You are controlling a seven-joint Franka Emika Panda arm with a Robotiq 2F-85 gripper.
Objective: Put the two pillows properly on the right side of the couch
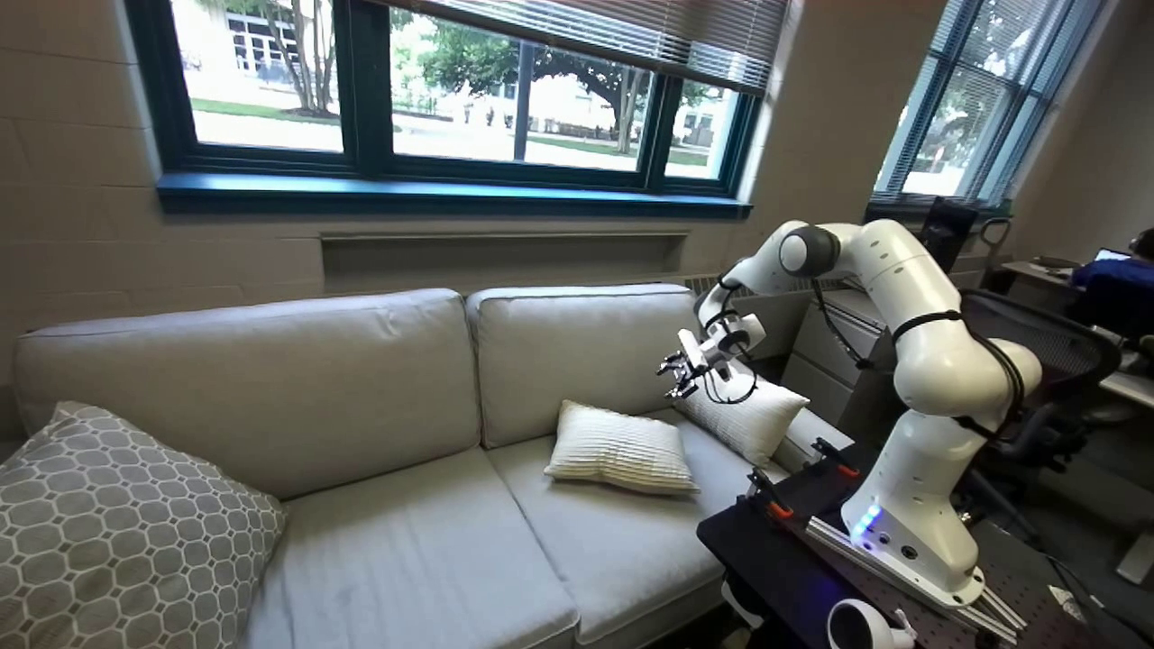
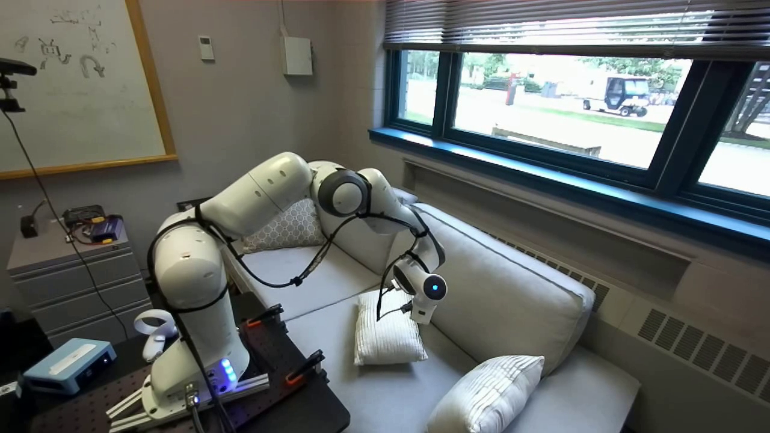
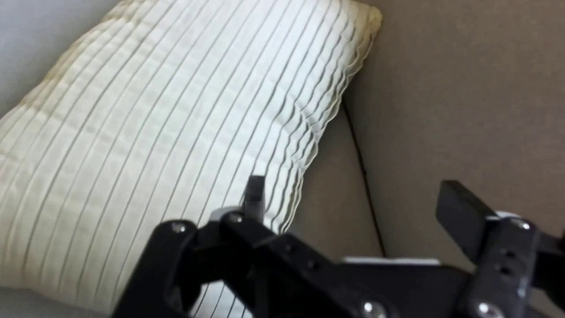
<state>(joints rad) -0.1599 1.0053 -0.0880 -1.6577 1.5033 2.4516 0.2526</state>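
- The loose pillow (image 1: 622, 448) lies on the right seat cushion (image 1: 613, 541) of the couch (image 1: 388, 541), right as I face it, near the backrest (image 1: 586, 347) and apart from the arm.
- The propped pillow (image 1: 753, 419) tilts up beside the couch arm (image 1: 822, 439); I take it as placed, so the step in hand looks like grasping the loose one.
- Next I'd straddle its rear edge, close, and carry it toward its mate without knocking that one.
- It looks soft and off-white, pleated, puckered along one edge, yellowish at a corner.
- My gripper (image 3: 353, 190) stands wide, holding nothing: one jaw over the pleats, the other toward the backrest. Whether it touches cloth, I can't tell.
- The grey patterned pillow (image 1: 135, 532) sits at the couch's opposite end.
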